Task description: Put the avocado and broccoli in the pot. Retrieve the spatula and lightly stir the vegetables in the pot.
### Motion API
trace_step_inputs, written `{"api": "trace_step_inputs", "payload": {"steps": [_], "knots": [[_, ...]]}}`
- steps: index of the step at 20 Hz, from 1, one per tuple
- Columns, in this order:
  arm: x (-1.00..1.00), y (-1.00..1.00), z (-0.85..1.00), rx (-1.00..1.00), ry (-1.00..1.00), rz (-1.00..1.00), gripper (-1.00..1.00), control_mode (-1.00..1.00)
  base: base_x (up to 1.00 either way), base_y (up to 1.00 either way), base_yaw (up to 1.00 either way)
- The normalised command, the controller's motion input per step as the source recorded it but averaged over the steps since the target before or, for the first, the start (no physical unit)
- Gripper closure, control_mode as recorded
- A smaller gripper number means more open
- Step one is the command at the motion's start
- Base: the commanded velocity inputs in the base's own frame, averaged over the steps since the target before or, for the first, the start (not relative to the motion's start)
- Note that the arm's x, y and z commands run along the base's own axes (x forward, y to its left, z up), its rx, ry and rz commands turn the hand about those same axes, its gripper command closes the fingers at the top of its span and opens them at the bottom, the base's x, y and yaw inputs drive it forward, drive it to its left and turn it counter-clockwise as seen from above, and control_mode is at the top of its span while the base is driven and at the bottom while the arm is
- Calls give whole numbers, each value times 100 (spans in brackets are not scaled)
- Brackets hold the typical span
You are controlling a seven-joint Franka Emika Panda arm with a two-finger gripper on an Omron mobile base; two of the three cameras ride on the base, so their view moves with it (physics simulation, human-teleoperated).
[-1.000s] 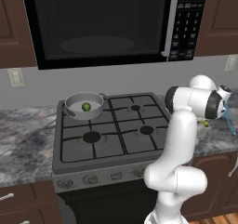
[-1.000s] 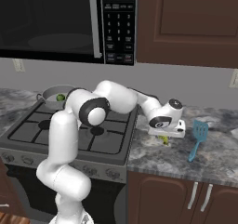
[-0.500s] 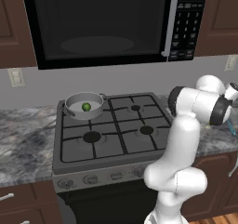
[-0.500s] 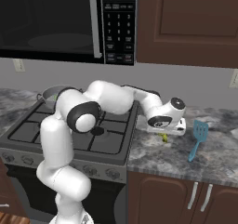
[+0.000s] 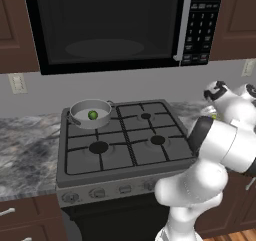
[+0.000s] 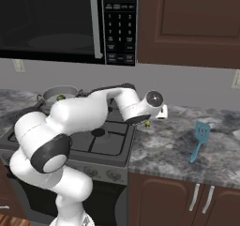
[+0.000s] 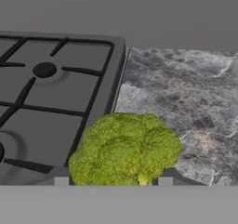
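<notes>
The lumpy yellow-green broccoli (image 7: 124, 151) sits between my fingertips (image 7: 61, 181), and my gripper (image 7: 113, 181) is shut on it. In the right base view the gripper (image 6: 149, 121) holds the broccoli (image 6: 147, 124) just above the seam between stove and counter. The grey pot (image 5: 75, 116) stands on the stove's back left burner, with the dark green avocado (image 5: 92, 115) inside. From the right, the pot (image 6: 52, 93) shows behind my arm. The light blue spatula (image 6: 200, 138) lies flat on the counter to the right, its head pointing towards the wall.
The black gas stove (image 5: 125, 145) has raised grates between my hand and the pot. A microwave (image 5: 110, 25) hangs low over the stove. Grey marble counter (image 6: 173, 145) runs on both sides, with dark cabinets (image 6: 187, 18) above.
My hand has lifted off the counter and swung left towards the stove, carrying the broccoli with it. The jaws have narrowed slightly onto the floret.
</notes>
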Motion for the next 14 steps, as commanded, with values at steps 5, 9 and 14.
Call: {"api": "trace_step_inputs", "payload": {"steps": [5,9,14], "knots": [[-3,100,89,-12,10,0,100,-100,0,0,0],[0,100,16,-7,13,0,100,-100,0,0,0],[-6,100,0,0,-1,2,100,-100,0,0,0]]}}
